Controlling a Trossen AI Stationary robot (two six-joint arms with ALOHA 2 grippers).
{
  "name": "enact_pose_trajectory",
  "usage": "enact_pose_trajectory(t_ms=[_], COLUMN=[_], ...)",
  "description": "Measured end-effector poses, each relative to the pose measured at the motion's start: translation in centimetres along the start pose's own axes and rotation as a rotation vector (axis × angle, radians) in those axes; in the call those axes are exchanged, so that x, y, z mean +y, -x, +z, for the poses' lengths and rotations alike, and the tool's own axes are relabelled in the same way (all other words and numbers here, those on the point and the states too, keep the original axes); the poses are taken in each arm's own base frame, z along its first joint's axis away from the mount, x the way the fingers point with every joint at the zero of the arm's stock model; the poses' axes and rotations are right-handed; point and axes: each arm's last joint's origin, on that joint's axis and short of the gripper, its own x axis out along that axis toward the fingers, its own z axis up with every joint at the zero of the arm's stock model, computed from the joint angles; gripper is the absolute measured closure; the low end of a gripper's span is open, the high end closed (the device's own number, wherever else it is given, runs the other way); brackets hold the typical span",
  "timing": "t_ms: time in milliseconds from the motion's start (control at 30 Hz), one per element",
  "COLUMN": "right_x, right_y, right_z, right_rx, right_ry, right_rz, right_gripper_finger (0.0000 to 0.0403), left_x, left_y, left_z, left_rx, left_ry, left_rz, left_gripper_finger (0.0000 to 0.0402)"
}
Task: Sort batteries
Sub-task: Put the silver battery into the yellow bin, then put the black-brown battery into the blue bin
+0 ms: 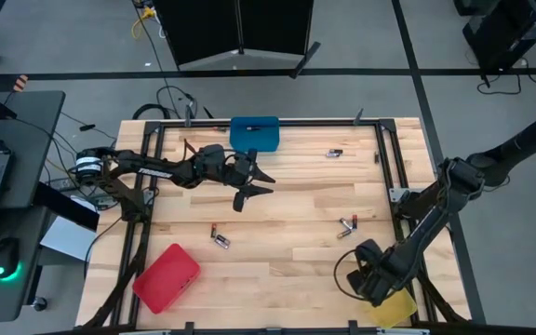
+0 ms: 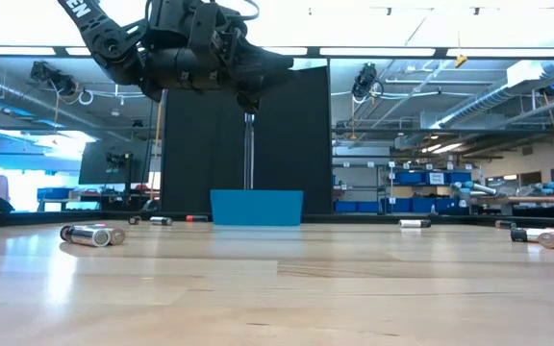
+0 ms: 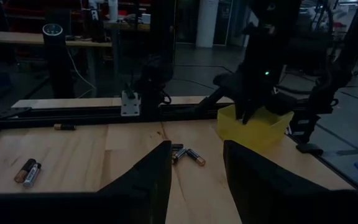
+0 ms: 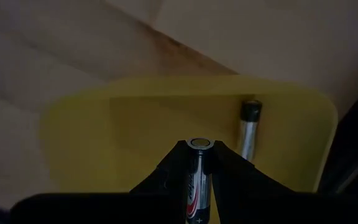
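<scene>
Silver batteries (image 1: pixel 220 238) lie scattered on wood; one (image 4: pixel 197 180) upright above yellow bin (image 4: pixel 135 124).

We see the right gripper (image 4: pixel 199 163) positioned directly above the yellow bin (image 4: pixel 135 134), its two dark fingers (image 4: pixel 166 171) closed on a held battery (image 4: pixel 197 177) that stands end-on toward the camera, its round silvery end cap facing us. We also see a second battery (image 4: pixel 248 134), silvery with a dark end, lying inside the bin against one wall. Around the bin we see the wooden table (image 4: pixel 55 56).
</scene>
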Motion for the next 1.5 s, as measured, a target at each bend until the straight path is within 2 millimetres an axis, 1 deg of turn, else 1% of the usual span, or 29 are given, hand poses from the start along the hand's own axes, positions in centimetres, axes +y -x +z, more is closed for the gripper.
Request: enact_pose_trajectory(t_ms=[167,300,600,800,1033,1133,1333,1500], right_x=[-0.7,-1.1,-1.8,-2.0,-2.1,-2.1,-2.2,-2.2], right_y=[-1.7,-2.5,-3.4,-4.2,-4.3,-4.3,-4.3,-4.3], right_z=[0.0,0.2,0.6,0.8,0.9,0.9,0.9,0.9], right_rx=[0.003,-0.004,-0.027,-0.020,-0.023,-0.024,-0.015,-0.011], right_ry=[-0.019,-0.018,-0.022,-0.021,-0.022,-0.022,-0.022,-0.022], right_rz=[0.002,-0.004,-0.036,-0.022,-0.026,-0.026,-0.033,-0.035], right_gripper_finger=[0.0344,0.0344,0.0344,0.0344,0.0343,0.0331,0.0288,0.0269], left_x=[0.0,0.0,0.0,0.0,0.0,0.0,0.0,0.0], left_y=[0.0,0.0,0.0,0.0,0.0,0.0,0.0,0.0], left_z=[0.0,0.0,0.0,0.0,0.0,0.0,0.0,0.0], left_rx=[0.003,0.003,0.003,0.003,0.003,0.003,0.003,0.003], left_ry=[0.006,0.023,0.024,0.030,0.031,0.031,0.031,0.031], left_rz=[0.000,0.000,0.001,0.000,0.000,0.000,0.000,0.000], left_gripper_finger=[0.0248,0.0248,0.0248,0.0248,0.0248,0.0248,0.0248,0.0248])
